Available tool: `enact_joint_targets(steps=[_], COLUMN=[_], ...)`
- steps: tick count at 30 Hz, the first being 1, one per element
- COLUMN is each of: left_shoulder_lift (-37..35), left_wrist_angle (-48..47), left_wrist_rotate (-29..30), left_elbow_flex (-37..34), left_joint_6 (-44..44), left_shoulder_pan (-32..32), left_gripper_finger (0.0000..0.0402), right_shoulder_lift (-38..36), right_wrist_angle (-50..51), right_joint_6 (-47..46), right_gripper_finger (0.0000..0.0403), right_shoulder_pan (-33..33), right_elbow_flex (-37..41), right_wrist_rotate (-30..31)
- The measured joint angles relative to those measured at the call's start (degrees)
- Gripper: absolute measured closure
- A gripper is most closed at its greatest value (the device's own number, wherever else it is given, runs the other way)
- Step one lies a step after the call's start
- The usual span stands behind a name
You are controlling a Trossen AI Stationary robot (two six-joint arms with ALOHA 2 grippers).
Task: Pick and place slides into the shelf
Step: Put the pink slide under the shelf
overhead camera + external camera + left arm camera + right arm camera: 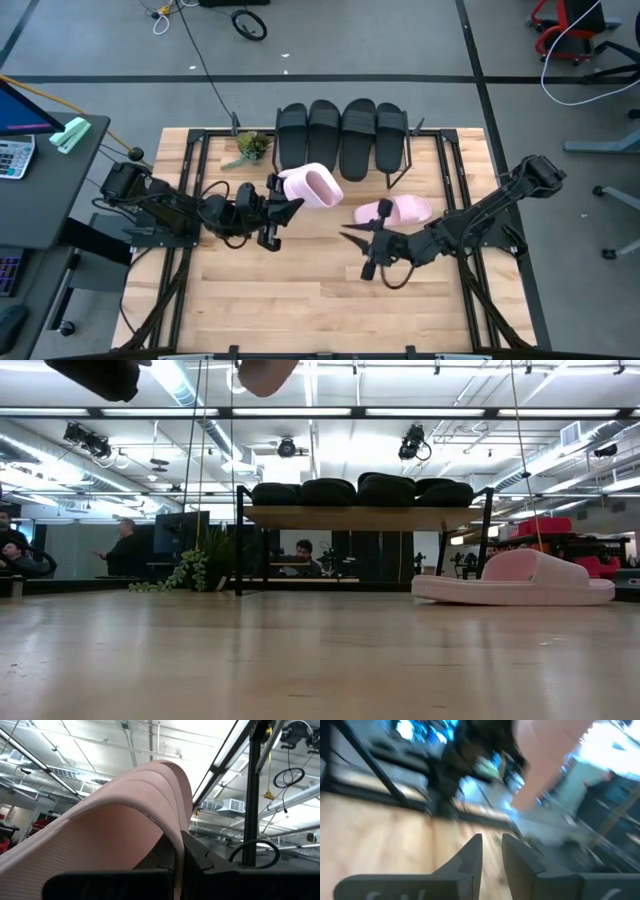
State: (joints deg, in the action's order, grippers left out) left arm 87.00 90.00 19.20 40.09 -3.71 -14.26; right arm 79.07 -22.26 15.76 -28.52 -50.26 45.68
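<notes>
From the high view I had the left gripper (pixel 285 207) over the middle of the counter (pixel 300 300), its fingers clenched on 1 pale pink slide (pixel 312 186). That slide was off the wood, tipped up on its side with the strap opening facing the right arm, just in front of the shelf (pixel 425 140). In the left wrist view the ribbed pink strap (pixel 125 815) filled about a third of the picture, and a dark finger (pixel 200 857) pressed against its edge. The low view caught only the bottom of that slide (pixel 267 372) at the top edge, well above the counter.

The right gripper (pixel 352 237) sat just in front of the 2nd pink slide (pixel 397 211), which lay flat on the counter, sole down, near the shelf's right end. In the right wrist view its 2 fingers (pixel 470 857) stood nearly together with only a narrow gap between them, holding nothing. The low view showed that the tips did not touch that slide.

4 black slides (pixel 342 135) lay side by side on the shelf's wooden top, at the far edge of the counter. In the low view they sat in a row (pixel 362 491) on the plank, with the 2nd pink slide (pixel 515 578) lower down to the right. A small green plant (pixel 249 147) stood beside the shelf's left end.
</notes>
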Motion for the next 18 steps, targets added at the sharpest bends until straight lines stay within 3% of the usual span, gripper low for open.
enact_joint_targets(steps=[5, 12, 18], left_shoulder_lift=[0.01, 0.04, 0.04], left_wrist_angle=[-0.02, -0.2, -0.09], left_wrist_rotate=[-1.81, -5.73, -5.57], left_elbow_flex=[1.5, 3.64, 3.64], left_joint_6=[-0.16, -0.19, -0.13], left_shoulder_pan=[0.0, -0.02, 0.07], left_gripper_finger=[0.0391, 0.0391, 0.0391], right_shoulder_lift=[1.84, 2.86, 2.86], right_wrist_angle=[-6.64, -7.01, -13.61], right_joint_6=[-0.53, -6.74, -1.64], right_gripper_finger=[0.0323, 0.0319, 0.0305], right_shoulder_pan=[3.62, 10.32, 13.03], right_elbow_flex=[0.0, 0.0, -0.01], right_wrist_rotate=[-1.94, -14.09, -15.31])
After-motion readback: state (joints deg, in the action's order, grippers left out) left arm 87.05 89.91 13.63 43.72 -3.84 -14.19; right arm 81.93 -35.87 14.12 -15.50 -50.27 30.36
